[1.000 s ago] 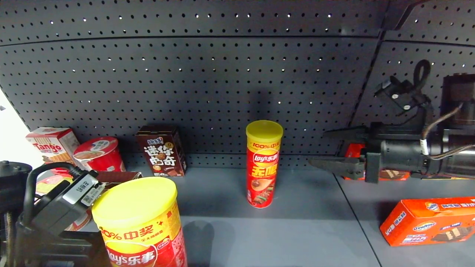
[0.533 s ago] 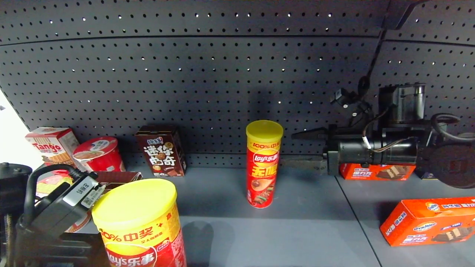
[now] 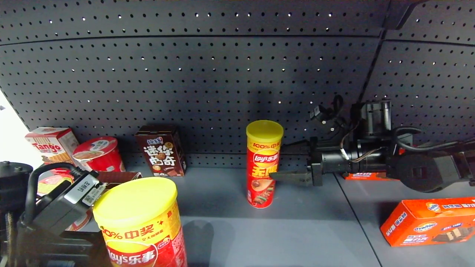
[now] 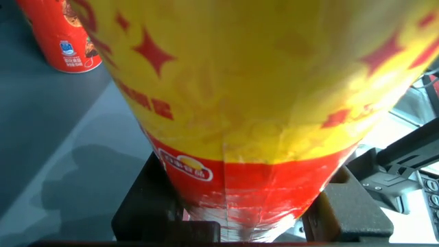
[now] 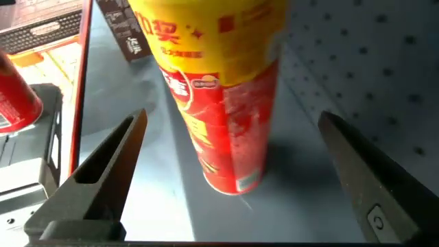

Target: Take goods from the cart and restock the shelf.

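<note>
right gripper [image 5: 232, 116] spread, straddling shelf can [image 3: 264, 163], probably to nudge it; left gripper [image 4: 240, 219] pinches second can [image 3: 137, 218], parked low awaiting space.

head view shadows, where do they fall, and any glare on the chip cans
Head view: the standing can casts a dim shadow up the pegboard; the held can drops a soft one on the shelf beside it. Right wrist view: whitish sheen on the standing can's red side.
</note>
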